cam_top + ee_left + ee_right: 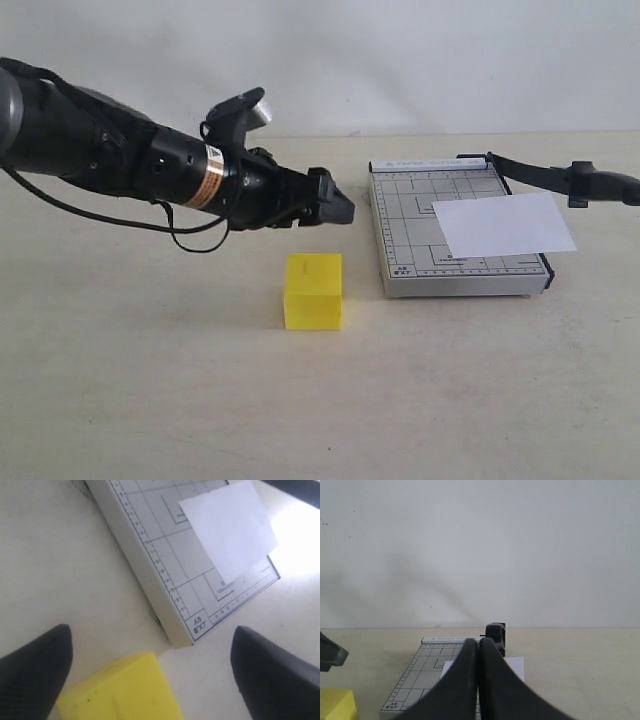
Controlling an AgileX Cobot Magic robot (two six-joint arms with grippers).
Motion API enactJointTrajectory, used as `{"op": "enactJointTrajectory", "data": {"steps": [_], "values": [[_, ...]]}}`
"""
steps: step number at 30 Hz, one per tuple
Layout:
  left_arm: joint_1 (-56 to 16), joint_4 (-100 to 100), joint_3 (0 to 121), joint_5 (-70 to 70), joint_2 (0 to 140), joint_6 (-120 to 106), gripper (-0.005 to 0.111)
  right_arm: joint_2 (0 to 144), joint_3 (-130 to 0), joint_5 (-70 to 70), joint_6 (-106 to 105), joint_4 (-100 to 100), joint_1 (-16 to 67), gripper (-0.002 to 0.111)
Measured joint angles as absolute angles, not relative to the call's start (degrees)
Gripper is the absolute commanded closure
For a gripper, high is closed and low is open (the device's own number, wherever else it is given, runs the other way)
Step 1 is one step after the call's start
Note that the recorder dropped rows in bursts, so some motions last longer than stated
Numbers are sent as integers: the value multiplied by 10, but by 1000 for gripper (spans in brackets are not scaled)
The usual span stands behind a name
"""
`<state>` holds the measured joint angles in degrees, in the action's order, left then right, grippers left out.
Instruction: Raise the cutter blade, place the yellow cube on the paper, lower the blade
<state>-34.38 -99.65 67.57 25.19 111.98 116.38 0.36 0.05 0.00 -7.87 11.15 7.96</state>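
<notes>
Yellow cube [313, 291] low centre, my left gripper [338, 208] above-left of it; cutter blade [535, 172] raised upper right, paper [505, 223] just below. Left wrist: fingers [35, 670] apart, cube bottom centre, seemingly cornerwise, so closing may twist it. Right wrist: right gripper [479, 645] pressed together, on what I can't tell; blade may drop if unheld.

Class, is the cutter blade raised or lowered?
Raised: the cutter blade angles away from the grey base, leaving the paper uncovered.

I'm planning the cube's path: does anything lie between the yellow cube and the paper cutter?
Nothing does. Only bare table separates the yellow cube from the cutter base, as the exterior view shows.
</notes>
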Motion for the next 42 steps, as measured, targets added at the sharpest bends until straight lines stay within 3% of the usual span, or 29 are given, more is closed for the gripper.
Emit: {"op": "enactJointTrajectory", "data": {"steps": [11,23,42], "values": [[-320,-996,671,264,1083,1193,25,4,1,0,-79,112,80,108],[-322,-998,583,146,1023,1122,25,4,1,0,-79,112,80,108],[-471,-986,564,-40,1023,1085,25,4,1,0,-79,112,80,108]]}}
